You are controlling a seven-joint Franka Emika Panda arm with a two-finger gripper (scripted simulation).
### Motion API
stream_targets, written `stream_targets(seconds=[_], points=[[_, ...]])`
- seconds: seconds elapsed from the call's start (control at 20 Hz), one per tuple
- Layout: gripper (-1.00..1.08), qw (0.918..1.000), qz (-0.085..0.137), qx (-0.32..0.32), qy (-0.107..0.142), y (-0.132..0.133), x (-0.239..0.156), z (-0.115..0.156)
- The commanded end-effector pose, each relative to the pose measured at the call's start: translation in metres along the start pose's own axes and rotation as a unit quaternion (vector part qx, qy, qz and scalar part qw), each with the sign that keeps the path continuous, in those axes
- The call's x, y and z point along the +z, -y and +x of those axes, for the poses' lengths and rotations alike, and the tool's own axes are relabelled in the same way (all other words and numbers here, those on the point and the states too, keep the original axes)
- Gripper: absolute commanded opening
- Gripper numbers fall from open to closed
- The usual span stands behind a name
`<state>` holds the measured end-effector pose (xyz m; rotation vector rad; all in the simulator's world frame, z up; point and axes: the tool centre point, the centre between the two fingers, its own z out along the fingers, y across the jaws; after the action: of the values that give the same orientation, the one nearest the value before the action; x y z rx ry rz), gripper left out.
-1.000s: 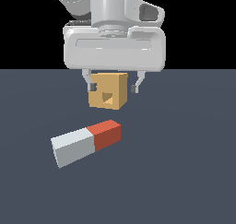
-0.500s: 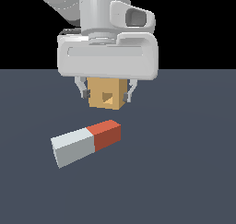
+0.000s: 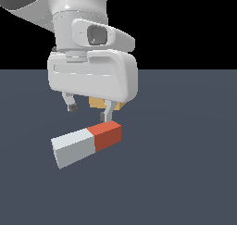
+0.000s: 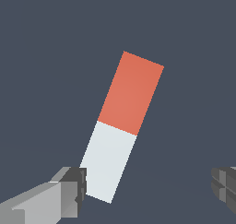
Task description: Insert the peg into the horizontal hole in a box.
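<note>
Peg (image 3: 87,143) placement is read first: it lies flat on the dark floor (image 3: 185,173), untouched, its pale grey-white half pointing toward about 8 o'clock in the exterior view and its red-orange half toward 2 o'clock. Compared with the views from a second and half a second ago, the peg is seen not to have moved, while the gripper (image 3: 89,110) has been brought forward and down, so that its white body now fills much of the exterior view and its fingertips hang above and behind the peg. The box (image 3: 98,103), plainly visible between the fingers a second ago, is now almost wholly masked by the gripper; only a tan sliver is seen, and the hole cannot be made out. In the wrist view the jaws are shown spread wide and empty, with the peg (image 4: 122,125) lying between and ahead of them. An approach to grasp is judged to be under way; nothing has yet been picked up, and insertion remains to be done.
</note>
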<state>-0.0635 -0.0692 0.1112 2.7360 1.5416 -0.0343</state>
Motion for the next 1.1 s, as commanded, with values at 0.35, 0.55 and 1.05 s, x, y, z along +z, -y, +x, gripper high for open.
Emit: stream_targets(seconds=[0.35,0.55,1.05], points=[[1.0,0.9917,-0.002,0.128,-0.007,0.026,0.026,-0.021],[1.0,0.9872,-0.003,0.16,-0.009,0.033,0.033,-0.024],[1.0,0.9836,-0.003,0.18,-0.01,0.039,0.038,-0.026]])
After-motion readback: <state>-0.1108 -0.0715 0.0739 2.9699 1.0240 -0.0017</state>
